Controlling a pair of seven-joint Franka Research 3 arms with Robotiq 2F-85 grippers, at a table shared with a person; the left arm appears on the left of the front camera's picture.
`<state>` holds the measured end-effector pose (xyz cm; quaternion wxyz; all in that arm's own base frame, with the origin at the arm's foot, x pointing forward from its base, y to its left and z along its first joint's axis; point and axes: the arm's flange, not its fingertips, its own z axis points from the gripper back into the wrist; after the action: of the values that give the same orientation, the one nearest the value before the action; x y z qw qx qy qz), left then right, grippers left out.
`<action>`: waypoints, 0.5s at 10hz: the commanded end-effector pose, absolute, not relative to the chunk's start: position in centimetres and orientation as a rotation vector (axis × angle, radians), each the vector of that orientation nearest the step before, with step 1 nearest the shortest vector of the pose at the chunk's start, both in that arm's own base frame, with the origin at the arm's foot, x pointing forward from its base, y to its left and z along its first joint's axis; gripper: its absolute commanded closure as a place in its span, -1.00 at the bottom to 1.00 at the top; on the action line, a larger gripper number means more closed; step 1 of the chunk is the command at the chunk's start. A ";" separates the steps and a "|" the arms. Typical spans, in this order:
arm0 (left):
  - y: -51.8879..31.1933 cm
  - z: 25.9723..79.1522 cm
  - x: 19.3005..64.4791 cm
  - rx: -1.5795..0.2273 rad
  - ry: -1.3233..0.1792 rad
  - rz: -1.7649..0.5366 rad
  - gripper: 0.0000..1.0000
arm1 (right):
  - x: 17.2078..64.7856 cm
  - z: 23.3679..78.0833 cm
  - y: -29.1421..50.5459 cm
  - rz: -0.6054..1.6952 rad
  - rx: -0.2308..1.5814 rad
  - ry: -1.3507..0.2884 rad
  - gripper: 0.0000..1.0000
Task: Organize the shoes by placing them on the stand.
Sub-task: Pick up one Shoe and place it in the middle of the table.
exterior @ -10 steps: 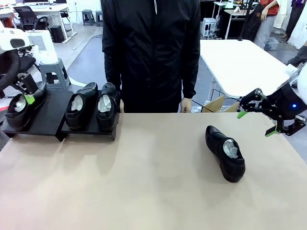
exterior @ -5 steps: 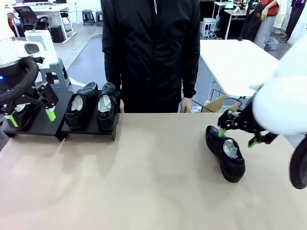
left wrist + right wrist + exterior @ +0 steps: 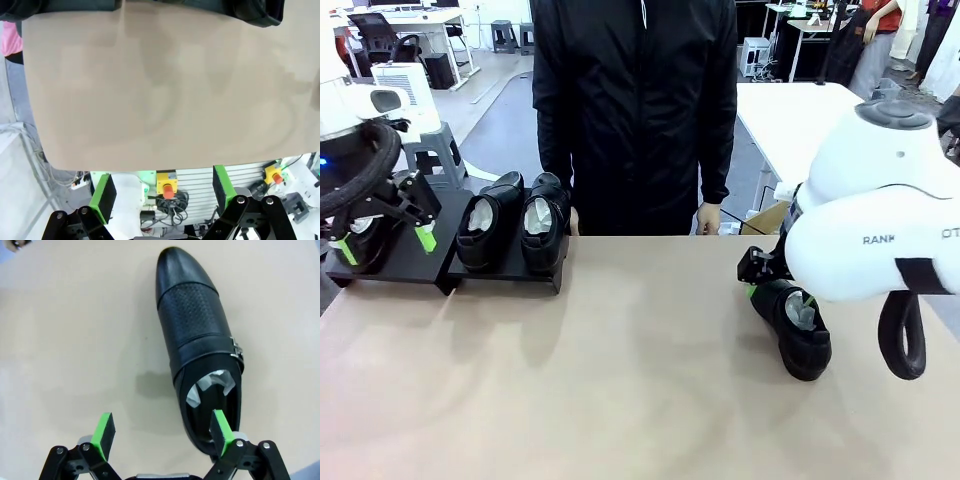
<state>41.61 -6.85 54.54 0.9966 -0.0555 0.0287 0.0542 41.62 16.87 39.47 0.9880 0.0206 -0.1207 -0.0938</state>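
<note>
This is a robotics lab set up in an open office-like hall. A tan-covered work table [image 3: 640, 370] is shared by two white robot arms and a person in a black jacket [image 3: 635, 110] standing at its far side. Behind are white tables [image 3: 820, 130], a black office chair [image 3: 375, 35], grey stools [image 3: 430, 150] and a grey polished floor [image 3: 505, 110]. Under the table's near edge, the left wrist view shows yellow boxes with red emergency-stop buttons [image 3: 168, 186] and loose cables [image 3: 30, 150].

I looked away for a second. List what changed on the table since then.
The left gripper shifted across in front of the far-left shoe on the stand, still open. The right gripper swung in, open, over the loose shoe on the table. All four shoes stayed put.
</note>
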 end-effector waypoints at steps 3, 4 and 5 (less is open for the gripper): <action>-6.7 54.6 41.6 -0.117 0.058 0.095 -1.00 | 42.7 37.4 17.6 -0.163 -0.047 -0.170 -1.00; -6.7 54.6 41.6 -0.117 0.058 0.095 -1.00 | 42.8 36.8 17.6 -0.161 -0.055 -0.150 -1.00; -6.7 54.6 41.6 -0.117 0.058 0.095 -1.00 | 42.8 36.1 17.6 -0.143 -0.043 -0.129 -1.00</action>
<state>41.61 -6.91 54.52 0.9966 -0.0552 0.0289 0.0531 41.95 16.99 35.92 0.9947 -0.0155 -0.0710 -0.0729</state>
